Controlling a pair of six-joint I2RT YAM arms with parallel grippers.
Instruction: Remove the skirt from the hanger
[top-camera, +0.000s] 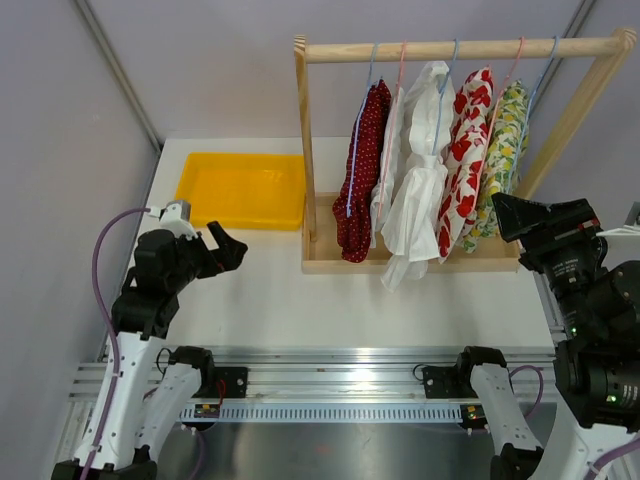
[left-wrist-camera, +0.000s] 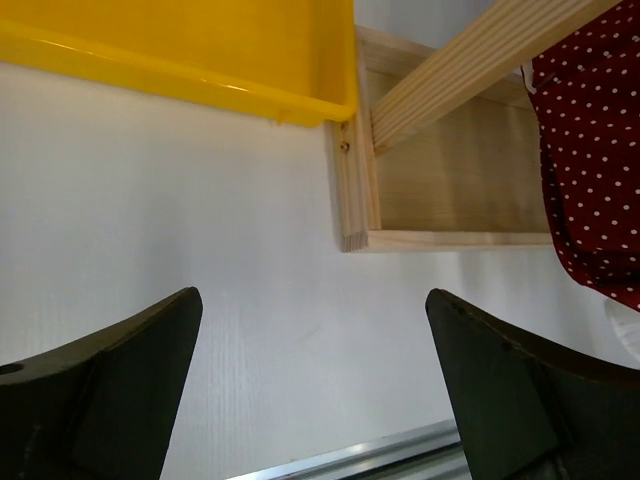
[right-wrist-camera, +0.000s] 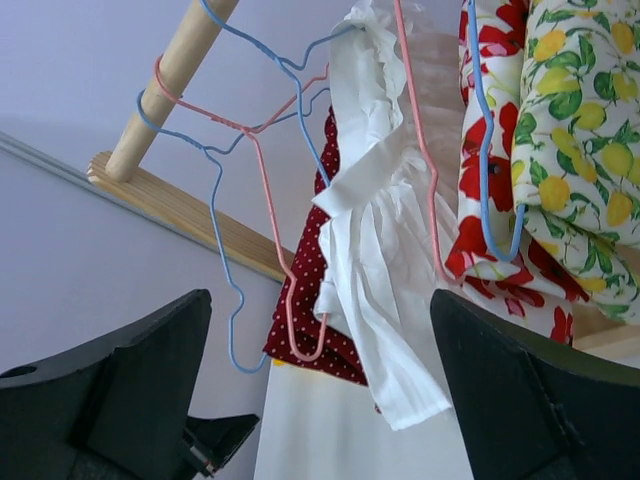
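Several garments hang on wire hangers from a wooden rack (top-camera: 460, 48): a dark red polka-dot one (top-camera: 362, 170), a white one (top-camera: 420, 170), a red-flowered one (top-camera: 466, 150) and a lemon-print one (top-camera: 503, 140). I cannot tell which is the skirt. My right gripper (top-camera: 508, 218) is open beside the rack's right end, level with the lemon-print piece. Its wrist view looks up at the white garment (right-wrist-camera: 380, 270) and a pink hanger (right-wrist-camera: 290, 300) between its spread fingers (right-wrist-camera: 320, 300). My left gripper (top-camera: 225, 248) is open over the bare table, left of the rack, holding nothing (left-wrist-camera: 312, 300).
A yellow tray (top-camera: 240, 157) sits at the back left, touching the rack's left post (left-wrist-camera: 450, 75) and base (left-wrist-camera: 460, 240). A blue hanger (right-wrist-camera: 225, 290) with the dark red polka-dot garment hangs at the rail's left end. A metal rail (top-camera: 330, 365) runs along the table's near edge.
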